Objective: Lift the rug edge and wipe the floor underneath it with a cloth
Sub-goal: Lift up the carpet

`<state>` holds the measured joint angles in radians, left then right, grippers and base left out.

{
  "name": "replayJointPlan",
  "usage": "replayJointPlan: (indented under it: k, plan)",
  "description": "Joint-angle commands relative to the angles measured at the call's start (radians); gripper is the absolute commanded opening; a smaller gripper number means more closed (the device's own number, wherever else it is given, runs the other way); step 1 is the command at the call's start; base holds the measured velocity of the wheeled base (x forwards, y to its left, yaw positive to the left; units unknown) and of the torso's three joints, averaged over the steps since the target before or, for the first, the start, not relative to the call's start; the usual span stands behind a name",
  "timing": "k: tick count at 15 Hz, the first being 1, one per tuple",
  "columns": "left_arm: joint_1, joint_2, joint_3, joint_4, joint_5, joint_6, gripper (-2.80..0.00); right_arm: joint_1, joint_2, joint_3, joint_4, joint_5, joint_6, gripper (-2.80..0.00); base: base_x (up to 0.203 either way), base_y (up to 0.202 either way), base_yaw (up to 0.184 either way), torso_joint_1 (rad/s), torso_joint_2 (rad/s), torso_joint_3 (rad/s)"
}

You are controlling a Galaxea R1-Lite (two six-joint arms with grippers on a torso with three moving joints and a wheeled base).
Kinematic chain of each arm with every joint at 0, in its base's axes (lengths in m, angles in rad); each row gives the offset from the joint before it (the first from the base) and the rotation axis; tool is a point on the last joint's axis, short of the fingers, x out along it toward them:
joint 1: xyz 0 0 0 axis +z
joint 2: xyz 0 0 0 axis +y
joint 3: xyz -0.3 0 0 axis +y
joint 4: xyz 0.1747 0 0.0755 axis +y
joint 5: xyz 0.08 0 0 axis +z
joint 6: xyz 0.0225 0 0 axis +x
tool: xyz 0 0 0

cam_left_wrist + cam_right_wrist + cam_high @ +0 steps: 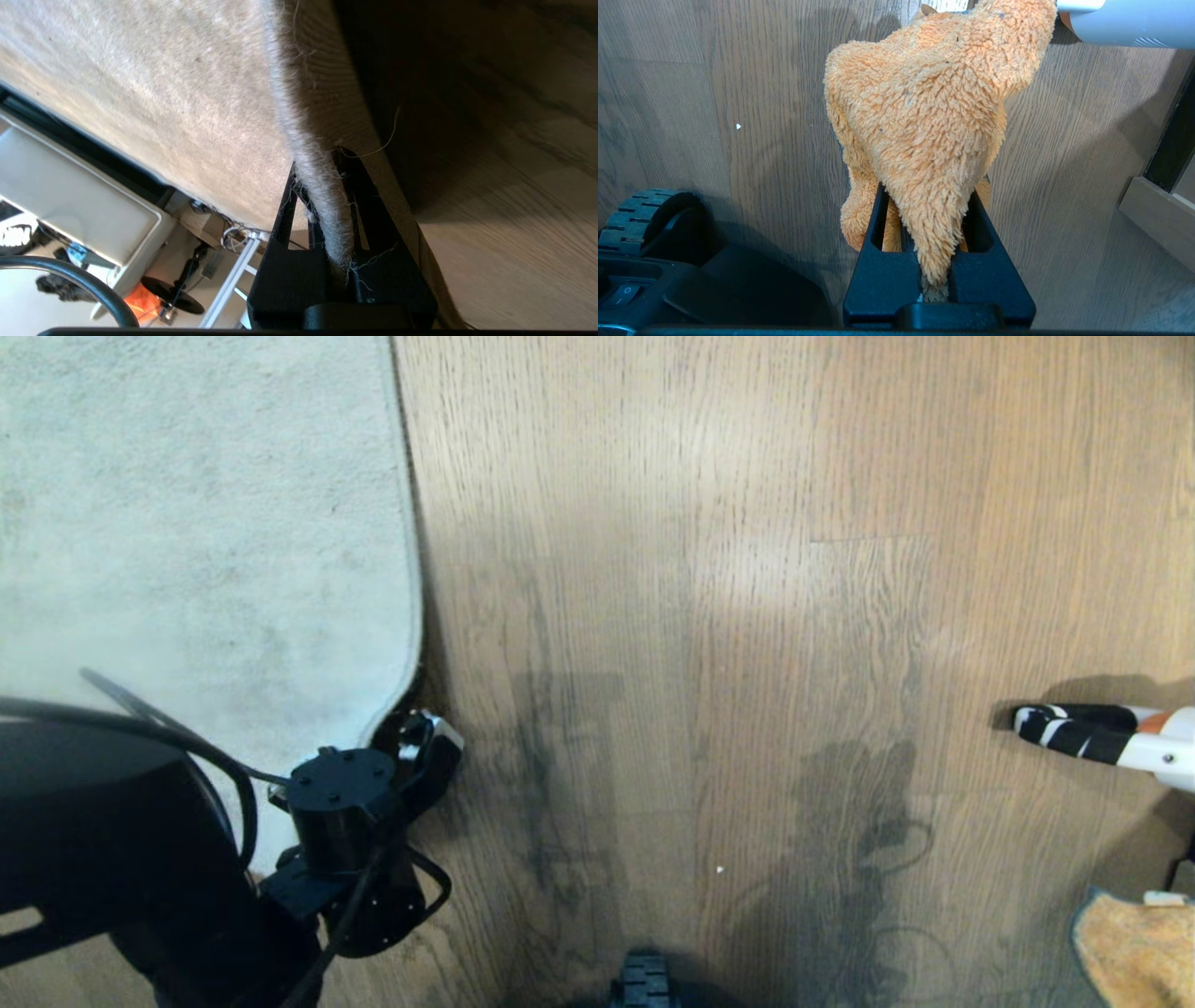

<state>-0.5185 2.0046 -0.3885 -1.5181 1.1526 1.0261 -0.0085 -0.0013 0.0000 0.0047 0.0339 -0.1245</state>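
The rug edge [322,205] is running between the two black fingers of the left gripper [322,186], which are clenching its fuzzy border, pale pile on one side and tan backing on the other. In the head view this pinch is sitting at the near corner of the rug [403,691], where the border is curving away from the floor [709,616]; the corner seems to be lifting slightly there, though the arm's bulk is hiding most of it. Rightward from the rug, well apart across bare planks, the cloth [924,121] is hanging from the right gripper [931,242], whose fingers are squeezing a fold of the orange pile. A black-and-white striped object [1074,728] is lying on the floor beyond the cloth.
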Motion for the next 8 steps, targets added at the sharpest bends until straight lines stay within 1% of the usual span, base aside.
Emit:
replayJointPlan:
  k: [1,5,8]
  plan:
    - [0.017,-0.05,-0.005,-0.05,0.006,0.008,-2.8,-0.001,0.001,0.0,0.001,0.001,-0.001,-2.8,0.0,0.0,0.0,0.0,0.0,0.0]
    - [0.066,-0.103,-0.004,-0.044,0.001,0.007,-2.8,0.0,0.001,0.0,0.001,0.001,-0.001,-2.8,0.0,0.0,0.0,0.0,0.0,0.0]
    - [0.08,-0.126,-0.005,-0.044,0.002,0.0,-2.8,0.001,0.001,0.0,0.0,0.0,-0.001,-2.8,0.0,0.0,0.0,0.0,0.0,0.0]
